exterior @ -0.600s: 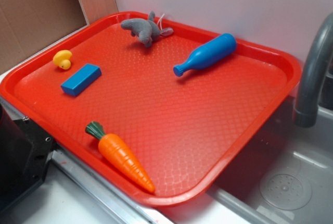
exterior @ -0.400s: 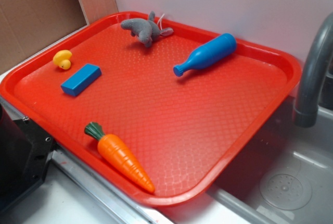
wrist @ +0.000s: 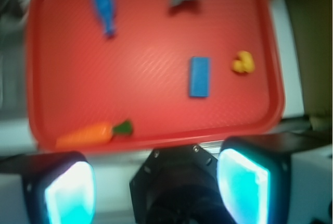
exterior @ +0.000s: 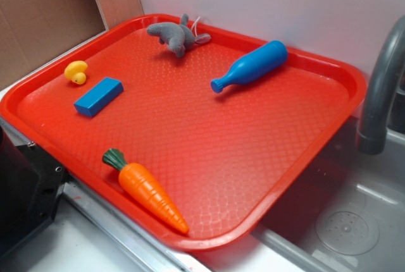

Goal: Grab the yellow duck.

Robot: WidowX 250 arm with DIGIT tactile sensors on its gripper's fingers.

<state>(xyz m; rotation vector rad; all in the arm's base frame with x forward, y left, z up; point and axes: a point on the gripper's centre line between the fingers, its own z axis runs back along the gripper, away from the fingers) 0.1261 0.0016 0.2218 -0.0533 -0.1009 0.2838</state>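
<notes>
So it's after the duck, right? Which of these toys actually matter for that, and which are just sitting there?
Part of the job:
- yellow duck, near the tray's edge
- gripper, open, high above the tray

Just lying about:
- blue block, right beside the duck
- carrot
- blue bottle
- grey plush toy
- red tray holding them all
- faucet

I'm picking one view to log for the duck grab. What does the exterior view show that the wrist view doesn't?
Only the exterior view shows the gray faucet and the sink. Only the wrist view shows the gripper, its fingers spread wide and empty. Both show the red tray with the yellow duck, blue block, carrot, blue bottle and gray stuffed toy.
</notes>
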